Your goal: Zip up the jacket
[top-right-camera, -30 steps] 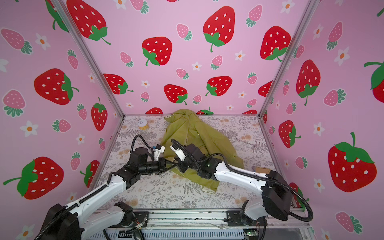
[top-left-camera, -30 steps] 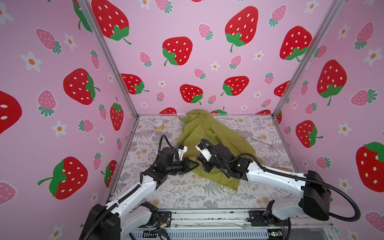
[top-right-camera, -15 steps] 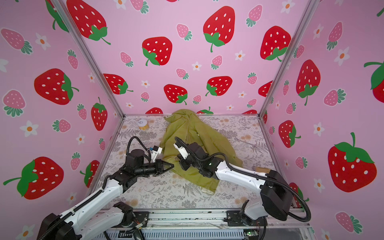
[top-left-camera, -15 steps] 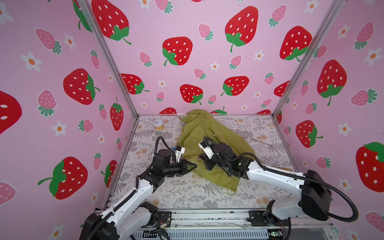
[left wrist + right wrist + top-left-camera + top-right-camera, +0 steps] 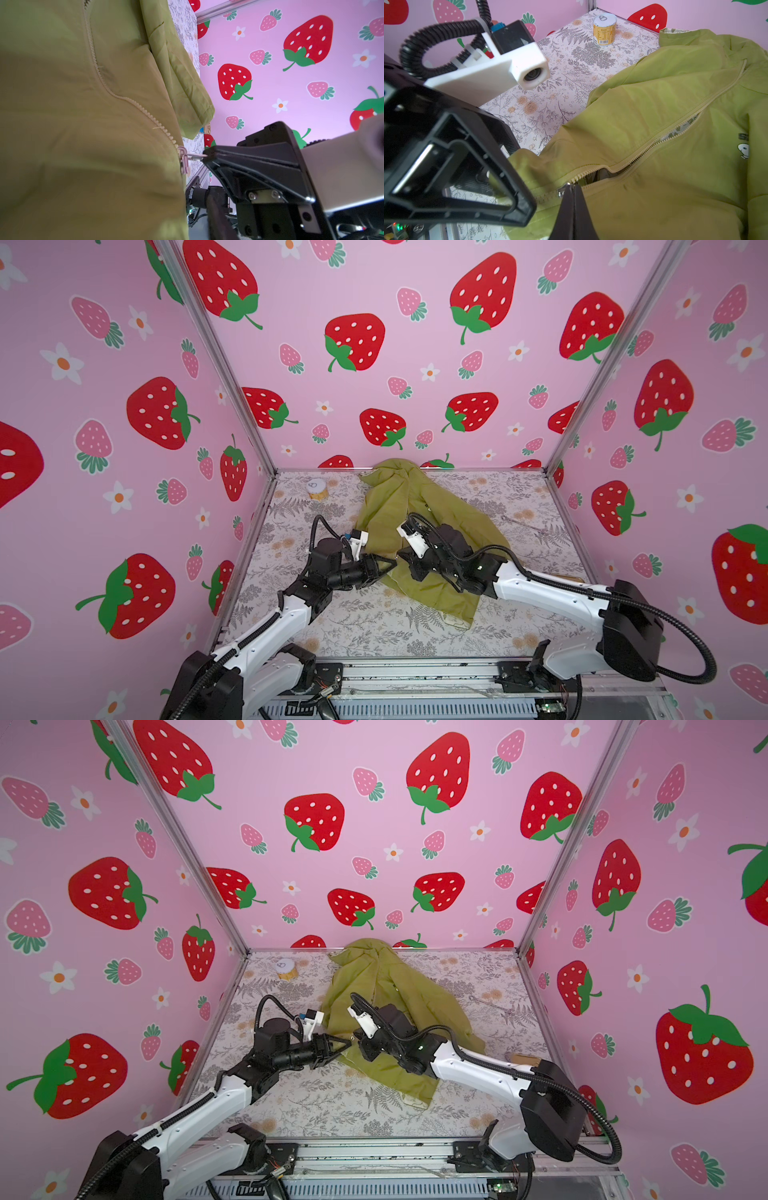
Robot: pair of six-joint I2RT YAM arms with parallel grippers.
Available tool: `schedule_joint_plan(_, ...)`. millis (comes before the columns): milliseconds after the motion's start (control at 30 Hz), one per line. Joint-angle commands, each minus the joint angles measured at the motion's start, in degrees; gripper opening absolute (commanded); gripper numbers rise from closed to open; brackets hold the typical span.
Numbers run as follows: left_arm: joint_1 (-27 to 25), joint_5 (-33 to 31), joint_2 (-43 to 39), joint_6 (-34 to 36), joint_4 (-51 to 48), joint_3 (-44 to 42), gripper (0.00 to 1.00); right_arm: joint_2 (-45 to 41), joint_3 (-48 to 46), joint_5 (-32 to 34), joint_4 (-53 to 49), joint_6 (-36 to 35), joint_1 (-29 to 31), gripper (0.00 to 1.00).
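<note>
**Left gripper loosening at the hem, right gripper holding the pull**

Drawing back a touch toward its own side since a second ago, the left gripper (image 5: 390, 565) is now showing its jaws a little more parted. They are sitting at the jacket's hem, but whether they are pinching cloth cannot be told. The right gripper (image 5: 571, 189) is staying fully closed, nipping the silver zipper pull (image 5: 195, 157) just above that hem. This is looking like a fresh hold on the hem being sought, so the run up the zipper is probably waiting on tension from below.

Beyond the pull, the zipper teeth (image 5: 636, 155) are gaping, with lining showing between them, and running on toward the collar. The jacket (image 5: 390, 497) is lying along the middle of the worktop (image 5: 374, 626), its hood reaching the back wall. The zipper's line is leading away from both arms over open cloth. Bare worktop is lying on either side, and a can (image 5: 316, 488) is standing well apart in the far left corner.
</note>
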Motion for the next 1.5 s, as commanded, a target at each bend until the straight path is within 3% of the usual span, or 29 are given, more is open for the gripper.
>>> schedule_joint_plan(0, 0.29, -0.29, 0.37, -0.96, 2.94, 0.22, 0.11, -0.41, -0.13, -0.46, 1.32, 0.64, 0.22, 0.0)
schedule_joint_plan(67, 0.47, 0.18, 0.38, -0.72, 2.61, 0.05, 0.0, -0.37, 0.21, 0.04, 0.85, 0.95, -0.12, 0.0)
schedule_joint_plan(133, 1.09, 0.17, -0.24, 0.0, 0.85, 0.04, 0.0, -0.36, 0.79, 0.72, -0.46, 1.5, -1.46, 0.02)
schedule_joint_plan(167, 1.54, 0.24, -0.57, 0.28, 0.04, 0.07, 0.0, -0.59, 1.06, 1.71, -1.34, 1.7, -2.29, 0.13)
schedule_joint_plan(233, 3.39, 0.85, -1.6, 1.16, -2.13, 0.37, 0.0, -1.84, 1.36, 6.93, -4.03, 2.84, -4.94, 0.49)
schedule_joint_plan(267, 4.33, 0.99, -2.06, 1.99, -3.9, 0.71, 0.0, -2.58, 1.34, 10.28, -5.51, 3.91, -6.63, 0.6)
schedule_joint_plan(333, 6.57, 1.67, -3.34, 4.08, -7.79, 1.83, 0.0, -3.69, 1.46, 18.73, -10.62, 7.8, -11.98, 0.74)
schedule_joint_plan(400, 8.53, 2.56, -4.42, 5.52, -10.38, 2.73, 0.0, -3.03, 1.81, 24.56, -17.56, 13.24, -18.65, 0.79)
schedule_joint_plan(500, 11.04, 4.13, -5.51, 6.95, -12.99, 3.82, 0.0, -2.73, -0.19, 22.58, -21.32, 15.51, -27.58, 0.76)
schedule_joint_plan(633, 13.67, 5.64, -6.33, 7.33, -13.35, 4.05, 0.0, -4.82, -7.76, 22.46, -16.94, 17.17, -32.87, 0.83)
schedule_joint_plan(867, 17.38, 7.01, -6.25, 6.96, -11.61, 5.09, 0.0, 1.03, -16.29, 5.97, -7.81, 21.54, -33.6, 0.68)
schedule_joint_plan(1200, 20.52, 8.55, -4.43, 7.23, -11.82, 11.23, 0.0, 5.14, -20.21, 3.05, 10.18, 41.16, -11.99, 0.63)
schedule_joint_plan(1333, 20.61, 8.95, -3.46, 7.67, -12.21, 13.21, 0.0, 15.32, -13.08, 1.85, 17.98, 46.24, -2.38, 0.63)
schedule_joint_plan(1467, 20.61, 9.21, -2.52, 8.07, -12.97, 13.76, 0.0, 24.91, -2.68, -1.16, 22.02, 46.42, 1.67, 0.63)
